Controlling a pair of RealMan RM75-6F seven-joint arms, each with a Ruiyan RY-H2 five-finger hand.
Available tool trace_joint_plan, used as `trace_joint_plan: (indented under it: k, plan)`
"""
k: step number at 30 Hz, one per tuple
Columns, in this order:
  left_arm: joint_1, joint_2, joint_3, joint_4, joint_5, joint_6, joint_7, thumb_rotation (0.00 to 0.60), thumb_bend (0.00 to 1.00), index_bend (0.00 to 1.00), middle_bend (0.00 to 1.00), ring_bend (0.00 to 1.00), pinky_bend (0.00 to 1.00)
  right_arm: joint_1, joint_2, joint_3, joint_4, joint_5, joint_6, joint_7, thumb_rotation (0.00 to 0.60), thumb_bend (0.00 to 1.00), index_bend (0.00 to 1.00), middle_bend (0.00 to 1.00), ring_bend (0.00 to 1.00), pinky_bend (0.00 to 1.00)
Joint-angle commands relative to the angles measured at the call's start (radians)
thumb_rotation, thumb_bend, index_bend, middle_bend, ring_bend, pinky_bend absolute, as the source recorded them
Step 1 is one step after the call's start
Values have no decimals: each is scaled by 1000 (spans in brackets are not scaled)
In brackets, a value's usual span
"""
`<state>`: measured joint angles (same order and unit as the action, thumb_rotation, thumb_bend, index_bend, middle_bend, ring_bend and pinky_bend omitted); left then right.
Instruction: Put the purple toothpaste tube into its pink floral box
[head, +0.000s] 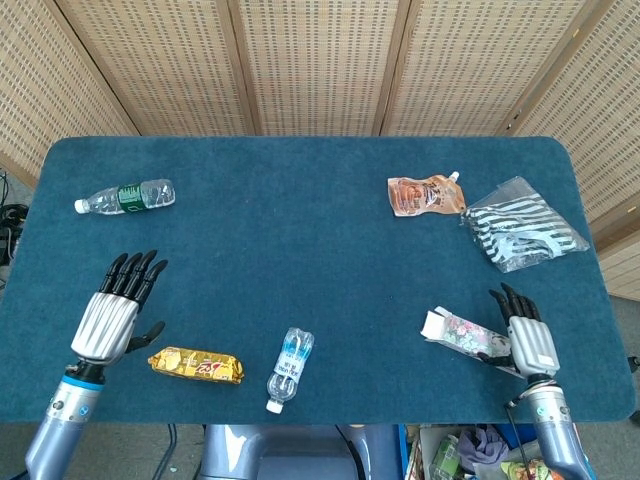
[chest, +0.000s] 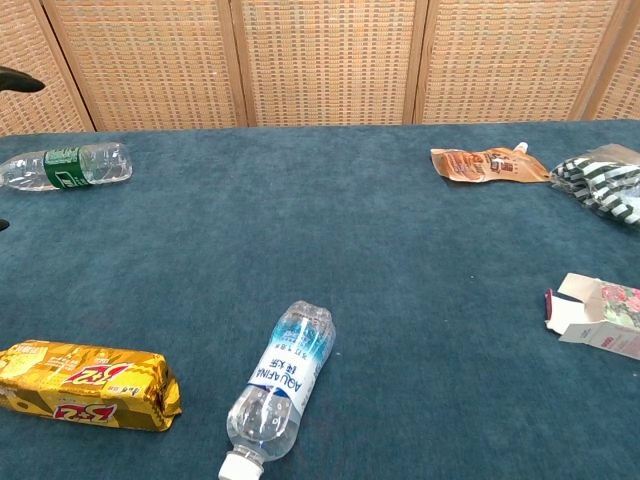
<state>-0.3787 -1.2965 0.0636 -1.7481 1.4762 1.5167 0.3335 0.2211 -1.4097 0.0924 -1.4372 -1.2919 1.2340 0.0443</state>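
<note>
The pink floral cardboard box (head: 463, 333) lies flat on the blue-carpeted table (head: 300, 270) near the right end of its front edge, with its white flaps open toward the table's middle. In the chest view a sliver of dark purple is seen at the open mouth, which may be the purple toothpaste tube — this cannot be told for certain, and no tube is seen lying anywhere else on the table. The right hand (head: 527, 340) is seen just beside the box's far end, its dark fingers spread apart and holding nothing; whether it touches the box cannot be told. The left hand (head: 110, 315) is held near the left end of the front edge, fingers straight and apart, also holding nothing.

The step in hand is judged to be the release of the box — the task appears at or close to its end. If the tube is fully seated, only the clearing of the right hand is called for; if not, the tube should be pushed home while the box is steadied.

Elsewhere a gold-wrapped biscuit pack (head: 196, 365) and a small clear water bottle (head: 289, 367) lie by the front edge.
</note>
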Motion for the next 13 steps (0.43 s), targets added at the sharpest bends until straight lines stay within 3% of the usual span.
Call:
trace_joint_plan:
  k: [1, 8, 13]
  plan:
    - [17, 2, 6, 13, 2, 0, -9, 600, 264, 0, 0, 0, 0, -10, 19, -2, -12, -64, 59, 10, 600, 7, 79, 0, 0, 0]
    - [71, 23, 11, 35, 1, 13, -39, 600, 264, 0, 0, 0, 0, -43, 46, -21, 31, -243, 261, -72, 600, 7, 79, 0, 0, 0]
    - [117, 25, 12, 85, 7, 43, -76, 600, 264, 0, 0, 0, 0, -73, 77, -25, 33, -285, 342, -114, 600, 8, 61, 0, 0, 0]
